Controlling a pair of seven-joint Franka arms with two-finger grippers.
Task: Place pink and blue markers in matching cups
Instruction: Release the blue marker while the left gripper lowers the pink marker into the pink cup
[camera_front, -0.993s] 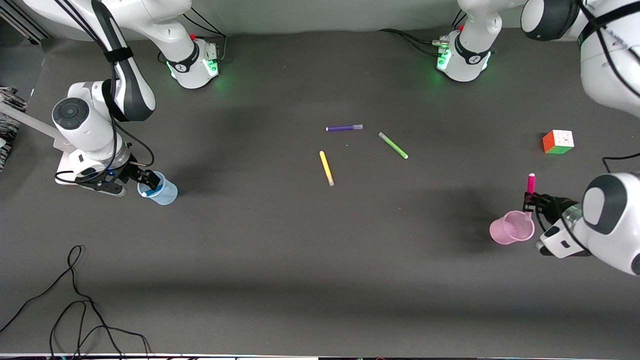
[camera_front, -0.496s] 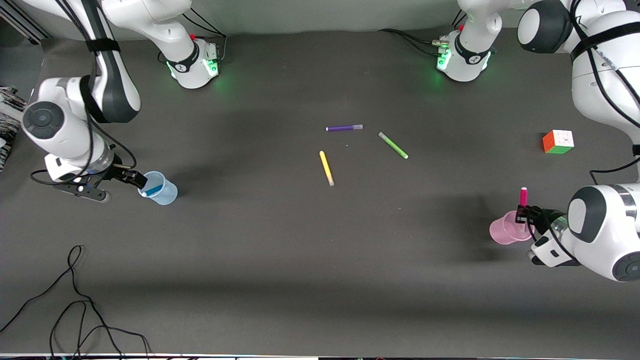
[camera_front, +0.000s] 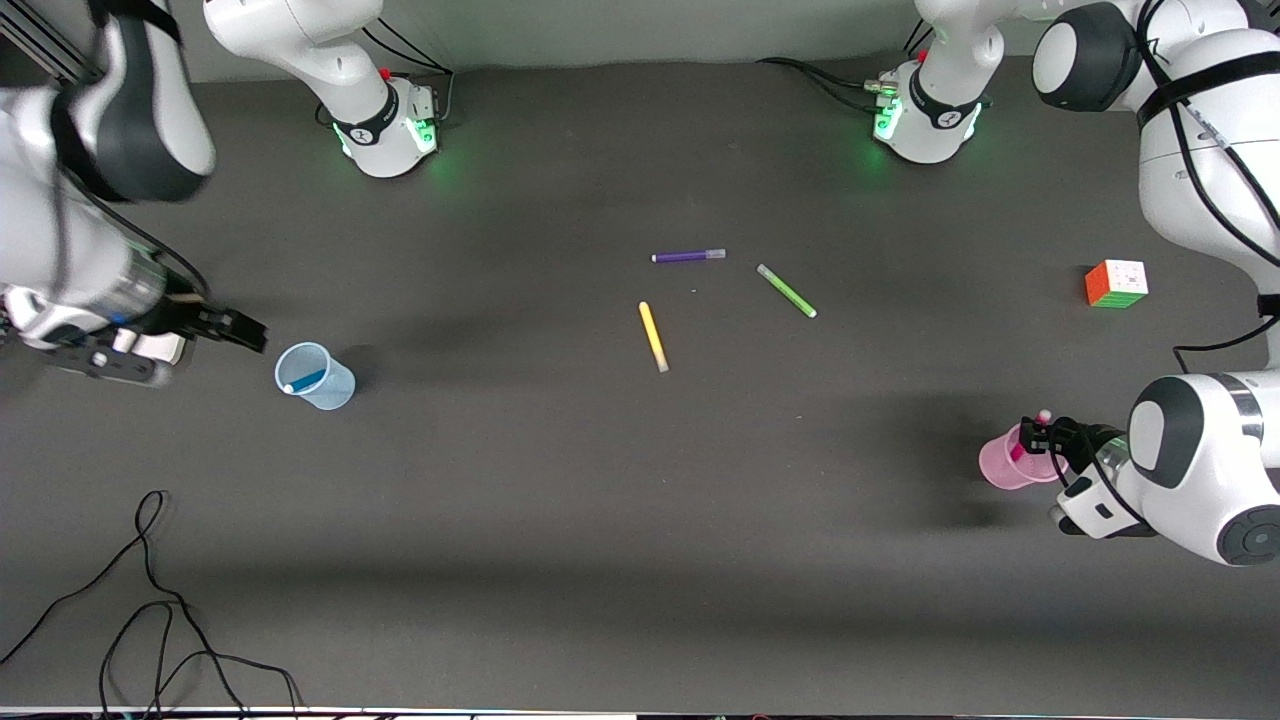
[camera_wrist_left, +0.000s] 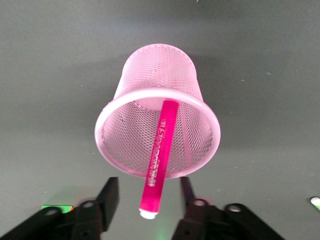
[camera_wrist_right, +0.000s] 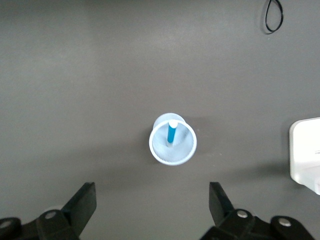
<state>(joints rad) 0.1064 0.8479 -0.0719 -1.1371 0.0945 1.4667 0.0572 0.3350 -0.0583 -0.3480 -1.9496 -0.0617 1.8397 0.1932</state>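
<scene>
The pink marker (camera_front: 1028, 438) stands tilted in the light pink cup (camera_front: 1003, 466) at the left arm's end of the table, its pale cap up. My left gripper (camera_front: 1040, 432) is over the cup's rim, open, with its fingers either side of the marker's top and apart from it. In the left wrist view the marker (camera_wrist_left: 161, 150) leans on the cup's rim (camera_wrist_left: 107, 120) between my left gripper's (camera_wrist_left: 149, 190) fingers. The blue marker (camera_front: 305, 381) stands in the pale blue cup (camera_front: 330, 385). My right gripper (camera_front: 245, 335) is open and empty, above and beside that cup (camera_wrist_right: 155, 147).
A purple pen (camera_front: 688, 256), a green pen (camera_front: 786, 290) and a yellow pen (camera_front: 653, 336) lie mid-table. A colour cube (camera_front: 1116, 283) sits near the left arm's end. Black cables (camera_front: 150, 600) lie at the table's near edge toward the right arm's end.
My left gripper came down over the pink cup, put the pink marker in it and opened. My right gripper rose and drew away from the blue cup, leaving the blue marker inside.
</scene>
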